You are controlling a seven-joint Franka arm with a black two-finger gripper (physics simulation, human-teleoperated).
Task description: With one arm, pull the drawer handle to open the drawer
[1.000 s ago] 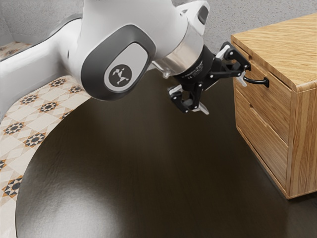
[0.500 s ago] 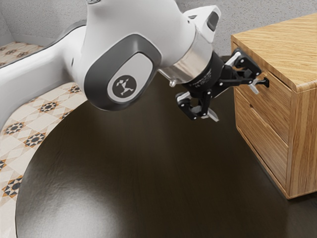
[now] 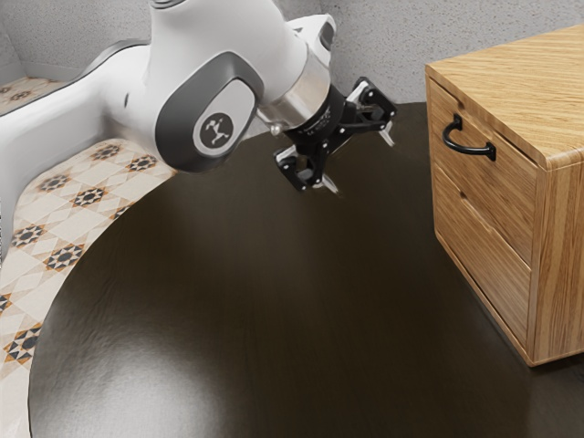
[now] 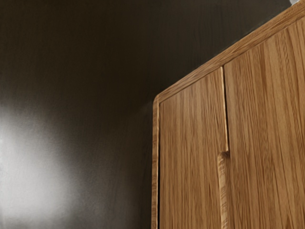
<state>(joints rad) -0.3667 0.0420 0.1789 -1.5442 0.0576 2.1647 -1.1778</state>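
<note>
A wooden cabinet (image 3: 511, 82) stands at the exterior view's right, on the dark round table (image 3: 274, 319). Its top drawer front (image 3: 497, 187) carries a black curved handle (image 3: 467, 142) and looks flush with the lower drawer front (image 3: 484, 260). My black gripper (image 3: 358, 162) hangs open above the table, well to the exterior view's left of the handle, touching nothing. The fingers point toward the cabinet. In the wrist view the cabinet's wood front (image 4: 190, 167) with its panel seams lies ahead of my hand, beside the dark table (image 4: 71, 95).
Patterned tile floor (image 3: 64, 219) shows past the table's edge at the exterior view's left. A grey wall (image 3: 438, 27) runs behind the cabinet. Open table surface lies between my gripper and the cabinet.
My gripper was at the drawer handle, one finger against it; it has drawn back to the exterior view's left, away from the handle, still open. The drawer front has not visibly moved.
</note>
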